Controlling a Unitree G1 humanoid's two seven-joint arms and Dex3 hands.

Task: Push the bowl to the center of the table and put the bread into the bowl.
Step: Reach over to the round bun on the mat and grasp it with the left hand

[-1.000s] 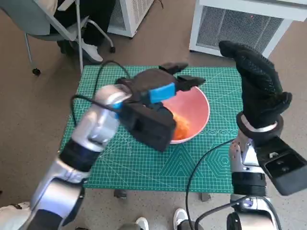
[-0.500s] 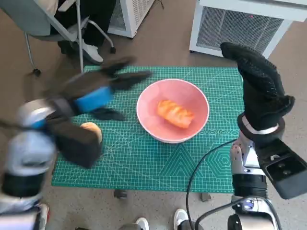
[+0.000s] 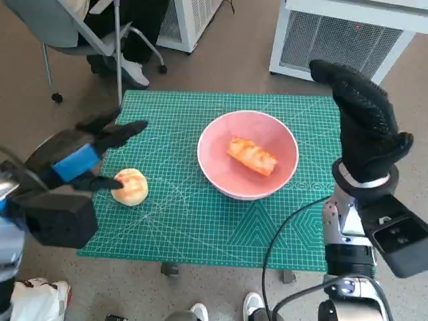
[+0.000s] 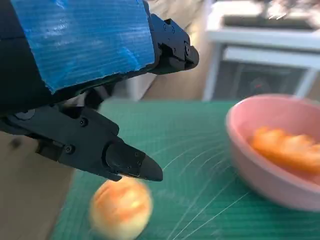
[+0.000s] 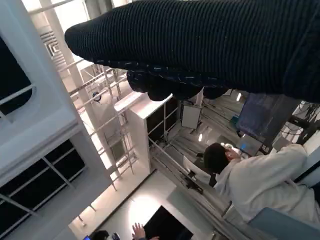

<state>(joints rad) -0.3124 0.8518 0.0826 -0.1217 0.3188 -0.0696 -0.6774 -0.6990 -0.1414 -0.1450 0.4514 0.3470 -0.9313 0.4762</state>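
Green mat (image 3: 200, 227): bread (image 3: 253, 155) now sitting in bowl (image 3: 247, 155), left hand (image 3: 80, 157) retreating open, right hand (image 3: 364, 127) idling empty.

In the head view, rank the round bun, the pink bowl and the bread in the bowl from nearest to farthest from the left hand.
1. Round bun: on the mat right beside the left hand, by its lower fingers.
2. Pink bowl: near the mat's middle, off to the hand's right.
3. Bread: inside the bowl, a little past its near rim.
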